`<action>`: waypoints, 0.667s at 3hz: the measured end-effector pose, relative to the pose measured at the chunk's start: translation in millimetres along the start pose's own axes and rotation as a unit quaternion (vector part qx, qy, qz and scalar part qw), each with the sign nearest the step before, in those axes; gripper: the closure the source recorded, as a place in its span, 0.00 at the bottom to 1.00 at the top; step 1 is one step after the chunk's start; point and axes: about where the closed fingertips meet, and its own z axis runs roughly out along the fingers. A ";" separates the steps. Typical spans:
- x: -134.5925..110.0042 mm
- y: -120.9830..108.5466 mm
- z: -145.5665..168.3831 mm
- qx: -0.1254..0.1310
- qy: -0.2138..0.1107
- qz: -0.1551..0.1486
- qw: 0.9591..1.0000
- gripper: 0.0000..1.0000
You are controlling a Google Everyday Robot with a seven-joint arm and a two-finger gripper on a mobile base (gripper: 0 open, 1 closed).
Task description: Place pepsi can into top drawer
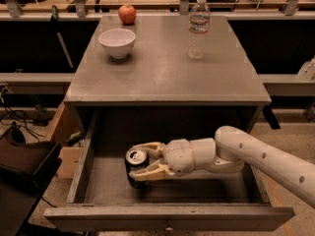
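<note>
Tool (134,162): inside the open top drawer (81,178), left of centre, reaching in from the right on the white arm (266,159). Its two tan fingers (150,171) are clamped on the pepsi can (136,157), one on the far side and one on the near side.

Pepsi can: upright, silver top and pull tab facing up, dark body below the fingers. It sits low in the drawer cavity, close to the floor; cannot tell whether its base touches the floor. It is apart from the left wall and nearer the front half of the drawer.

Top drawer: pulled well out from under the tabletop (162,77), with a small knob (169,227) on the front panel.

Tabletop: a white bowl (117,42) at the rear left, a red apple (127,14) just behind it at the back edge, and a clear water bottle (198,27) with a white cap standing upright at the rear right, well apart from the bowl.
</note>
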 end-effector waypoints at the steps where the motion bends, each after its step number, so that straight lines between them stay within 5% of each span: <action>1: 17.4 -10.0 29.7 -0.005 0.003 -0.009 1.000 1.00; 2: 44.2 -9.4 55.6 -0.014 0.005 -0.023 1.000 1.00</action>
